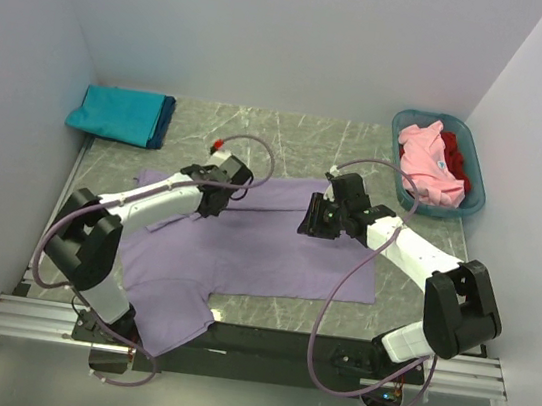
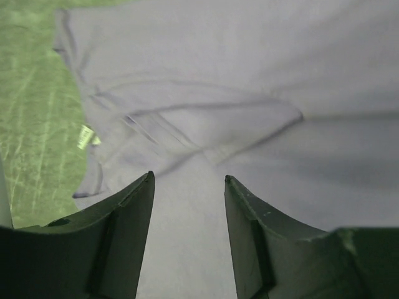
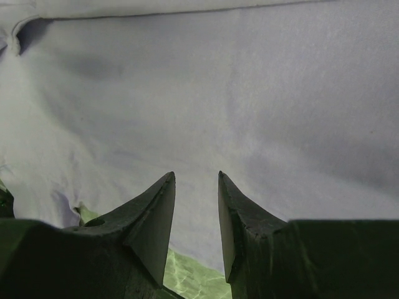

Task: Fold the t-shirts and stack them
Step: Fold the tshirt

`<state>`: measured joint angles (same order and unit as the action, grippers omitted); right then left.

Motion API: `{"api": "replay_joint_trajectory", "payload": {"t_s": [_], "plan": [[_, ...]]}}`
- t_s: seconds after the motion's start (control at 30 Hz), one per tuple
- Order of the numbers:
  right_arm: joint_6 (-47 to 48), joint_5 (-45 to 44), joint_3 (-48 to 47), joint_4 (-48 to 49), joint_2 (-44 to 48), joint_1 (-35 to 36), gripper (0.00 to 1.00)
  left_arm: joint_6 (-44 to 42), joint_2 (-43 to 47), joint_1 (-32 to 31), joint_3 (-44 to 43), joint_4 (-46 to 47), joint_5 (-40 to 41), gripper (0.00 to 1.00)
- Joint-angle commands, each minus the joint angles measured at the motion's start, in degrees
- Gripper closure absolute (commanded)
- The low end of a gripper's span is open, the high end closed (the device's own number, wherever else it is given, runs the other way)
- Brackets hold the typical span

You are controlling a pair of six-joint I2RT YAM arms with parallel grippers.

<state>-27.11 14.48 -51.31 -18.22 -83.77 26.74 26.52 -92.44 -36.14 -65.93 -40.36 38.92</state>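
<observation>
Left wrist, right wrist: left fingers [image 2: 118,243] and right fingers [image 3: 149,230] part-open, empty, above lavender t-shirt [image 2: 280,75].

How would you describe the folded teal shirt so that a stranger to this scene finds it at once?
Start at the green marbled table and look to its far left corner. There lies the teal shirt, a neat flat rectangle. It is the only folded one: the lavender shirt lies spread in the middle, the pink shirt crumpled in the basket.
</observation>
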Motion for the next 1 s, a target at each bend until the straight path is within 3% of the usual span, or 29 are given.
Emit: {"api": "replay_joint_trajectory", "payload": {"t_s": [0.0,0.43,0.97], "plan": [[1.4,-1.0,-1.3,0.2,0.8,0.0,0.59,-2.6,-1.2,-0.3,3.1,1.8,-2.8,0.47],[1.6,-1.0,-1.4,-0.2,0.5,-0.1,0.59,-7.4,-9.6,-0.3,2.3,7.1,-3.9,0.59],[1.4,-0.8,-1.0,0.5,-0.1,-0.2,0.59,-7.8,-12.9,-0.3,1.8,7.6,-0.6,0.67]]}}
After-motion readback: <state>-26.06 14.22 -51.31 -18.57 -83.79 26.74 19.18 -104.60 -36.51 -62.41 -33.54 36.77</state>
